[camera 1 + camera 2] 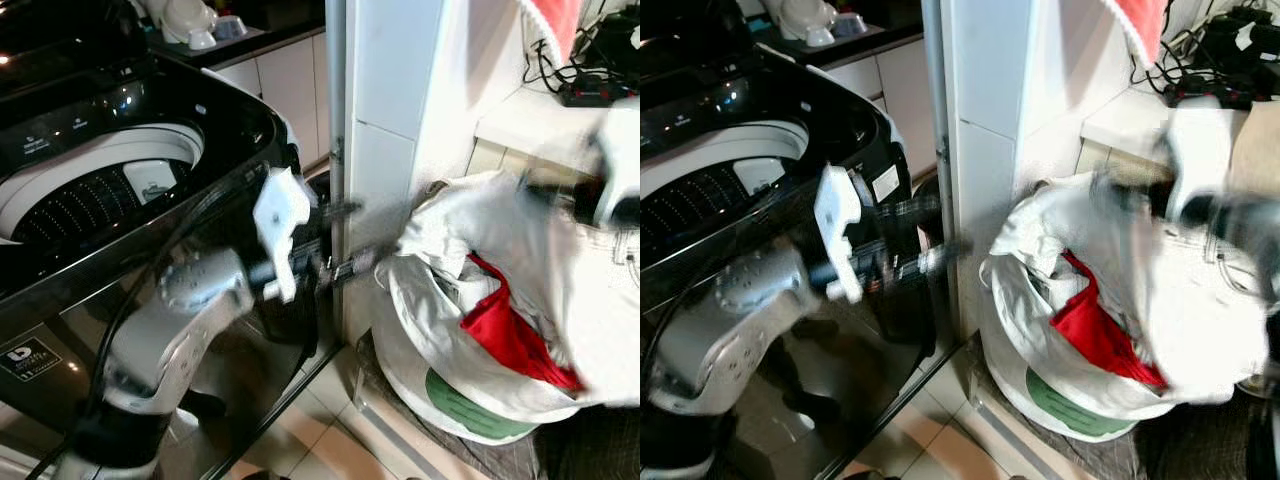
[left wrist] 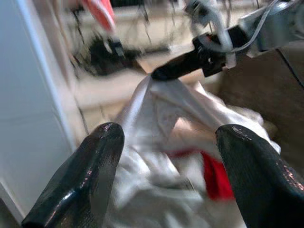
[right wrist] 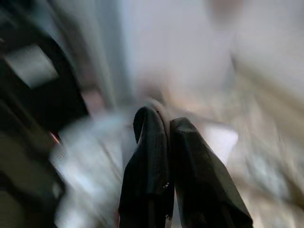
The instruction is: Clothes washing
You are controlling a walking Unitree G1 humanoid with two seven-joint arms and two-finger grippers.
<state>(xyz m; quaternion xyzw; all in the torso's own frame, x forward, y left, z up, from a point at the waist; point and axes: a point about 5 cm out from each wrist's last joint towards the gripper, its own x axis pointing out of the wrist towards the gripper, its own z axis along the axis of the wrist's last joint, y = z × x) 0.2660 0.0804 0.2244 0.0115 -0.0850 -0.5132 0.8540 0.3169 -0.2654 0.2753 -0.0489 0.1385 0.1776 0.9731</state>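
1. Washing machine (image 1: 120, 170): black top-loader on the robot's left, lid up, drum mouth open. No cloth can be made out in the part of the drum that shows, so loading looks barely begun, if at all.

2. Laundry basket (image 1: 450, 400): white round tub on the floor to the right of the machine, heaped over its rim. Nearly all the washing appears to be left in it.

3. White pillar (image 1: 385, 130): stands between machine and basket, its edge just beside the basket's near rim. Any carry to the drum must, in my judgement, rise clear of this corner and of the machine's front lip.

4. White garment (image 1: 520, 260): large crumpled sheet of cloth on top of the heap, one fold drawn up to a peak.

5. Red garment (image 1: 505, 335): lies under the white cloth, partly showing.

6. Left gripper (image 2: 168, 175): fingers spread wide, holding nothing, reaching past the pillar toward the heap, near but apart from it.

7. Right gripper (image 2: 183, 66): fingers pressed together, pinching the peak of the white garment above the basket; blurred.

8. Open room: free space above the basket and over the drum; the shelf (image 1: 540, 115) with cables crowds the far right.
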